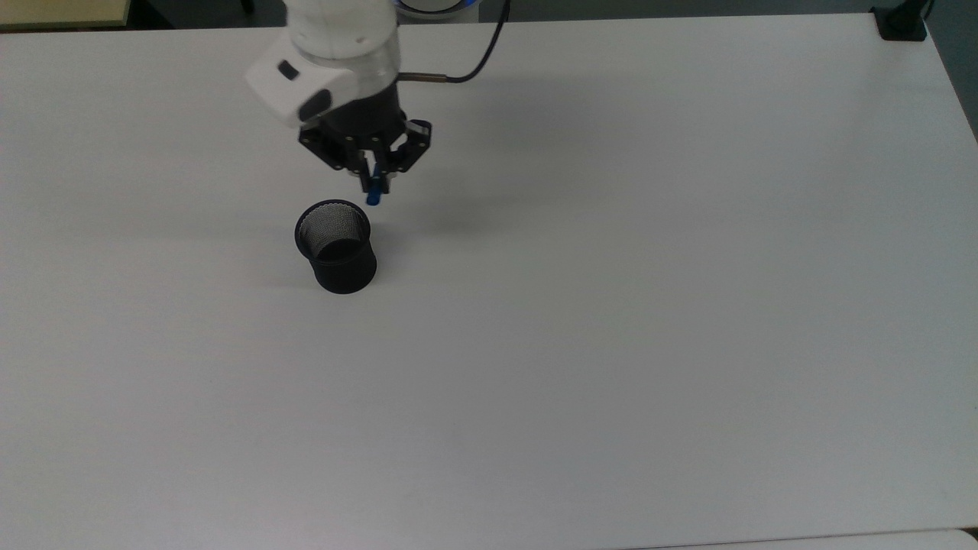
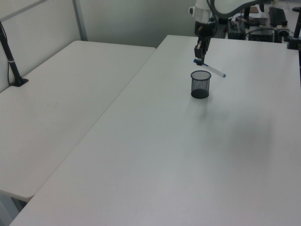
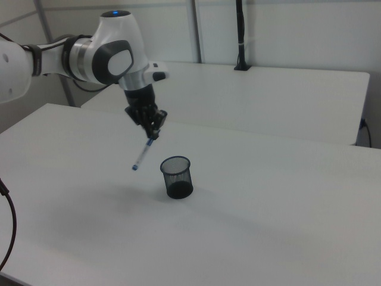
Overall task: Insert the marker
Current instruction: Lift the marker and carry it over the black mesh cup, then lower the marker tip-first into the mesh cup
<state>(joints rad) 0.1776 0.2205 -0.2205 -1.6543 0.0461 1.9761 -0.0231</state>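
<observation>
One gripper (image 3: 152, 132) of the arm is closed on the marker (image 3: 143, 152) near its one end and holds it in the air above the white table (image 1: 611, 344). In the right view the marker hangs tilted, down toward the right view's left, just beside the black mesh cup (image 3: 176, 177) and not inside it. The cup stands upright on the table.

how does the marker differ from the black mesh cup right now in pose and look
The marker hangs tilted in the air, gripped near one end by the gripper; the black mesh cup stands upright on the table. The marker is slim and white with blue ends; the cup is wide, black and see-through mesh. The marker is held; the cup is untouched and empty. Both are about equally long.
</observation>
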